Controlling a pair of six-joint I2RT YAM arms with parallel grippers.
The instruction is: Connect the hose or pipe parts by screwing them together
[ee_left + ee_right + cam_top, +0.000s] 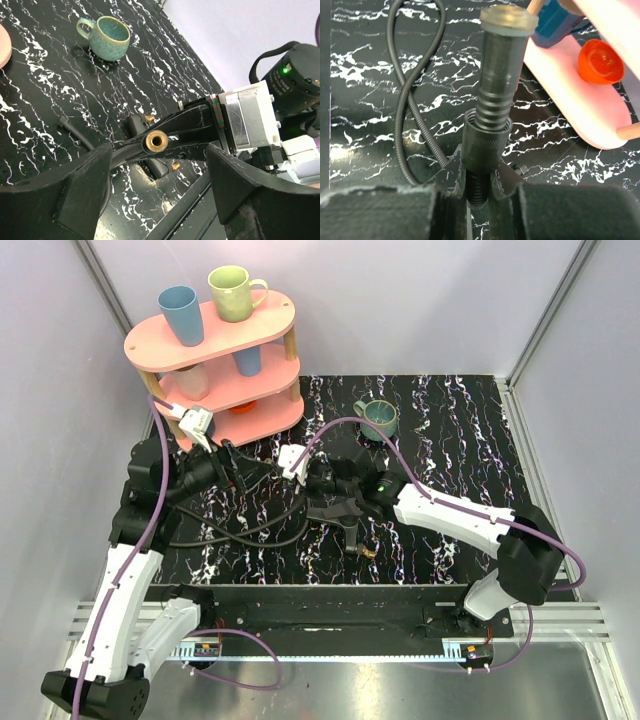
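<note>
My right gripper [480, 192] is shut on a thin black hose just behind its dark threaded collar [485, 142]. The hose's end fitting [502, 60] sticks out past the jaws to a brass-rimmed tip. In the left wrist view that brass fitting [156, 141] faces the camera, in the gap between the wide-open fingers of my left gripper [159, 156], touching neither. The rest of the hose [250, 533] curls on the table. A dark grey fan-shaped piece [345, 512] with a brass tip lies under the right gripper [305, 476].
A pink three-tier shelf [215, 340] with cups stands at the back left, close to the left gripper [262, 472]; an orange bowl [601, 62] sits on its bottom tier. A teal mug [380, 418] stands behind the right arm. Purple cables arc over both arms.
</note>
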